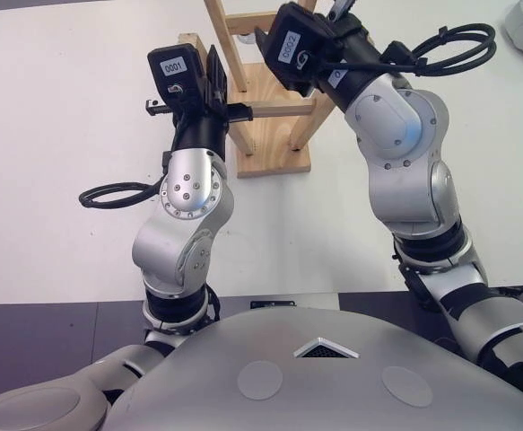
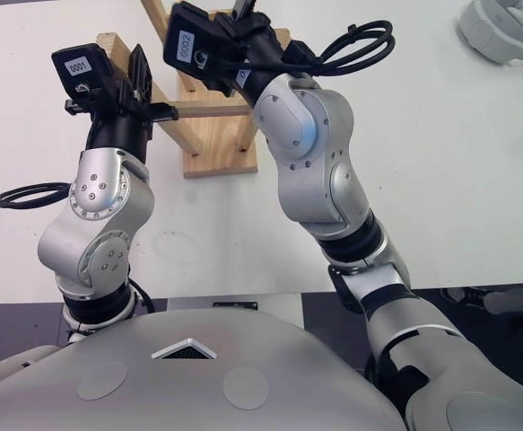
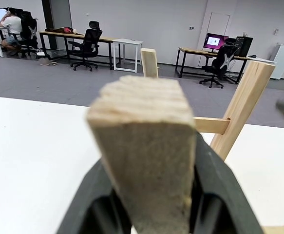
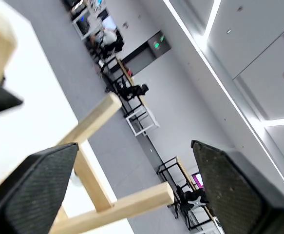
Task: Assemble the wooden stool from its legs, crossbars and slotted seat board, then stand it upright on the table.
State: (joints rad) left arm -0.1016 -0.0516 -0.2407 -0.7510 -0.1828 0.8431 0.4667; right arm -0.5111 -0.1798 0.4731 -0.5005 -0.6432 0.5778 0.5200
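Grey floor (image 3: pixel 59 80); desks (image 3: pixel 193 50); office chairs (image 3: pixel 89 39); white walls (image 3: pixel 146 19)

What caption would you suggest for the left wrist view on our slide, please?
Left gripper clamped on the end of a stool leg, with a crossbar meeting another leg beyond.

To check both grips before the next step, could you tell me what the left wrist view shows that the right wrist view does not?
Left wrist view: the left pincer shut on the end of a stool leg. Right wrist view: the right pincer open, pads wide apart, gripping nothing. Both: other legs joined by a crossbar, the white table and an office behind.
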